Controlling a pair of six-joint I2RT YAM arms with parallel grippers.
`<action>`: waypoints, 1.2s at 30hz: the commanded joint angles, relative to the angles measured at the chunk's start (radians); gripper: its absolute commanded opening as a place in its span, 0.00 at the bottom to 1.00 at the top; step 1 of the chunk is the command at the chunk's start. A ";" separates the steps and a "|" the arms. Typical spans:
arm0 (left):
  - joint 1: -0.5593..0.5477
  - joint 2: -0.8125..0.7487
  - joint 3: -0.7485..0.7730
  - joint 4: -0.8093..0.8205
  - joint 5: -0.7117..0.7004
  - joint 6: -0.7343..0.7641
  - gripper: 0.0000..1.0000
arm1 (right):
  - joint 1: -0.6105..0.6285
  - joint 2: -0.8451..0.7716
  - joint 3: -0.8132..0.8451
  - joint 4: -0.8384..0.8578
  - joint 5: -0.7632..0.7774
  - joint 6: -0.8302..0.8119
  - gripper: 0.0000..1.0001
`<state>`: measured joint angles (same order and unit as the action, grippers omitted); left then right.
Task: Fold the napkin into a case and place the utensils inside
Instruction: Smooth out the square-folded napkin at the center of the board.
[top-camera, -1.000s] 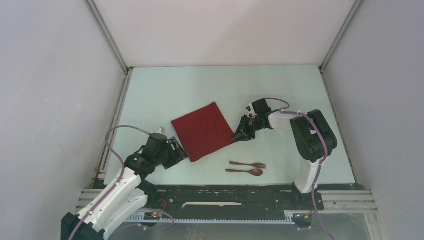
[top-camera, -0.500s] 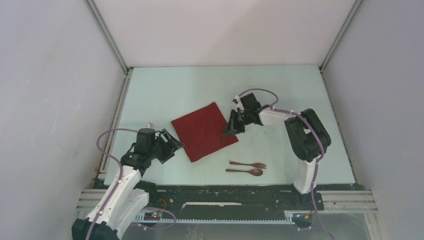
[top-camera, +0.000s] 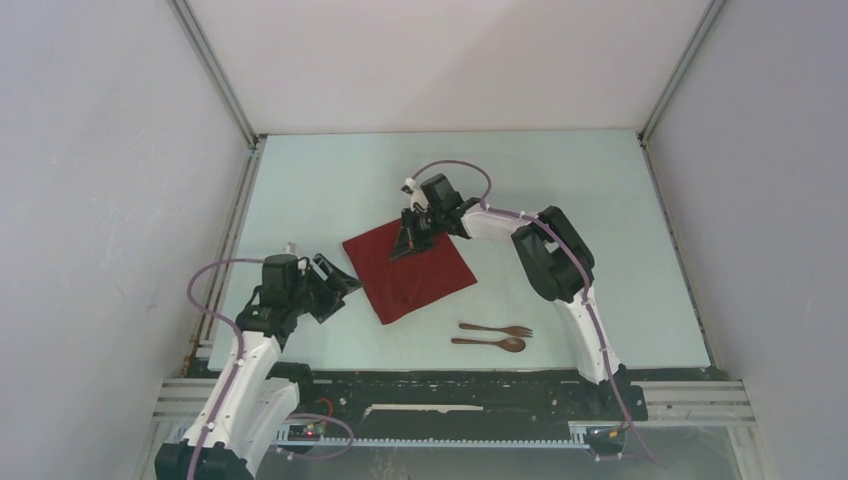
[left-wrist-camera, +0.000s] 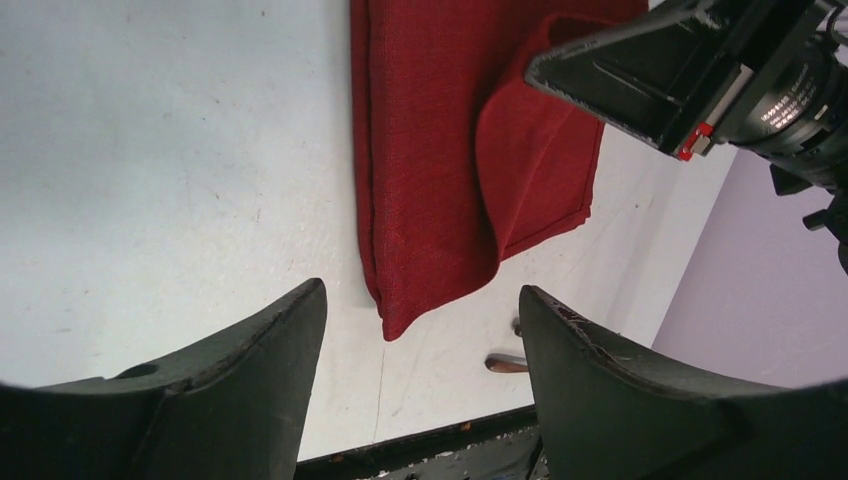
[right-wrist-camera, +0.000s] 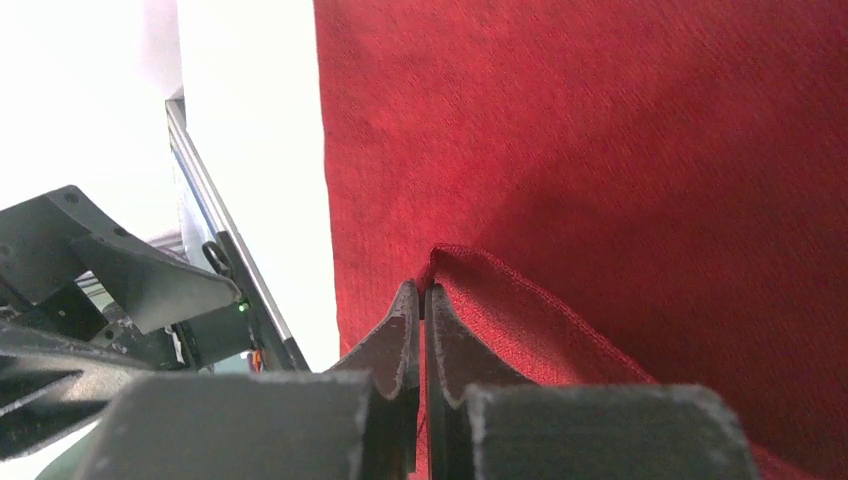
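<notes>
**Napkin corner pinched and carried across**

A second ago my right fingers (top-camera: 405, 247) sat at the napkin's (top-camera: 425, 272) right corner. Now they are clenched on that corner and have swung left with it, so a flap rises over the cloth. My left fingers (top-camera: 337, 281) have drawn back a little. They stay spread and hold nothing, just off the napkin's near-left corner.

The worktop (top-camera: 570, 180) is pale and lightly speckled, with plain white walls (top-camera: 450, 60) around it.

The napkin is dark red woven cloth lying doubled, left of the middle. The fork (top-camera: 497, 329) and spoon (top-camera: 490, 343) lie side by side near its front, apart from it.
</notes>
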<state>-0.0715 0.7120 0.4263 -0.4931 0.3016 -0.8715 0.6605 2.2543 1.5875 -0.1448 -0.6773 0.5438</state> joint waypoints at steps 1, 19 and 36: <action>0.018 -0.012 0.002 -0.009 0.016 0.030 0.76 | 0.016 0.075 0.128 0.015 -0.028 0.002 0.00; 0.068 -0.070 0.006 -0.042 -0.033 0.040 0.75 | 0.072 0.319 0.511 -0.042 -0.103 0.059 0.00; 0.068 -0.105 0.039 -0.080 -0.049 0.066 0.74 | 0.080 0.417 0.668 -0.095 -0.085 0.059 0.00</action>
<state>-0.0116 0.6224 0.4210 -0.5686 0.2649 -0.8352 0.7345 2.6602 2.1971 -0.2295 -0.7673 0.5930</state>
